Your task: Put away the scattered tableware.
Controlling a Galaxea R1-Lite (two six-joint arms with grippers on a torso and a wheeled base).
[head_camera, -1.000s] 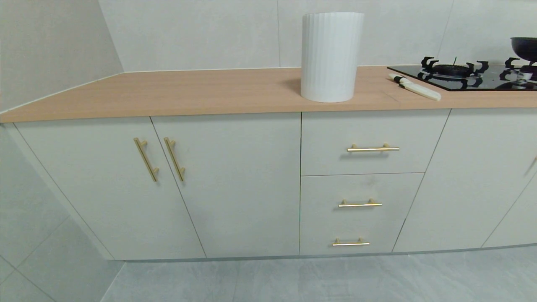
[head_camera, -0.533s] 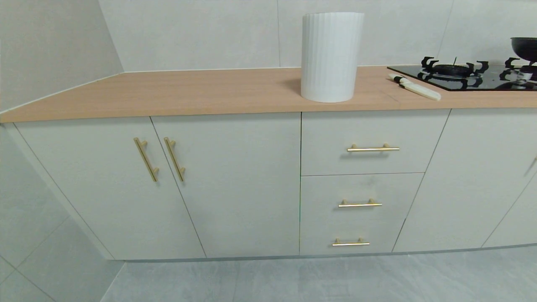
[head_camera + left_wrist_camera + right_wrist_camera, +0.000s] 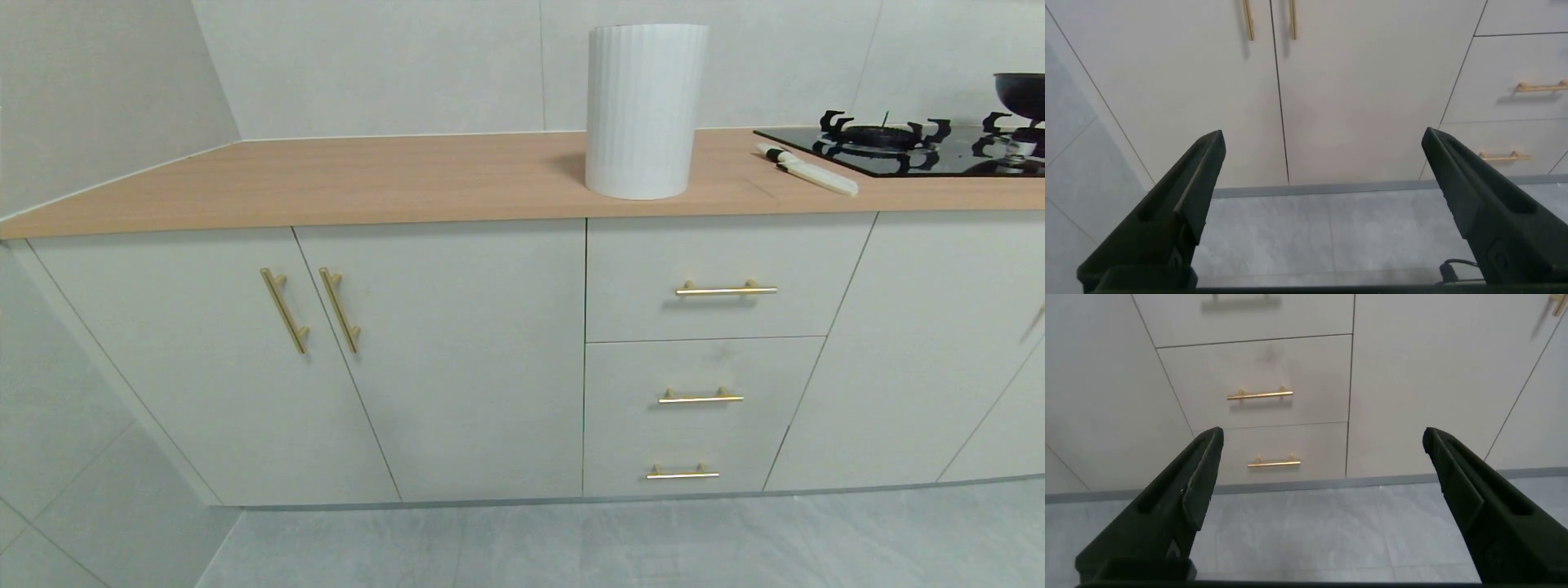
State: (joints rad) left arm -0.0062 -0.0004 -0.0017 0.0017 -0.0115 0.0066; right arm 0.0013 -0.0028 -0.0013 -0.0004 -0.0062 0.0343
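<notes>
Lying just where it lay a second ago, the knife [image 3: 804, 169] has not shifted, and nothing else in the head view has changed either. It is a pale cream piece with a dark band toward its far end, resting flat and slanted on the wooden table [image 3: 367, 175], near the front edge and just beside the front left corner of the black hob [image 3: 906, 151]. To its left, apart from it, a white ribbed cylinder [image 3: 645, 110] stands upright on the same table. A dark pan [image 3: 1022, 86] sits at the hob's right side. Below, the drawers [image 3: 718, 278] and cabinet doors [image 3: 441, 359] with gold handles are all shut. The left gripper [image 3: 1323, 139] hangs low over the grey floor [image 3: 571, 547], pointed at the seam between the two doors, its jaws spread wide and holding nothing. The right gripper [image 3: 1323, 434] is posed likewise before the lower drawers, jaws wide apart and empty.
</notes>
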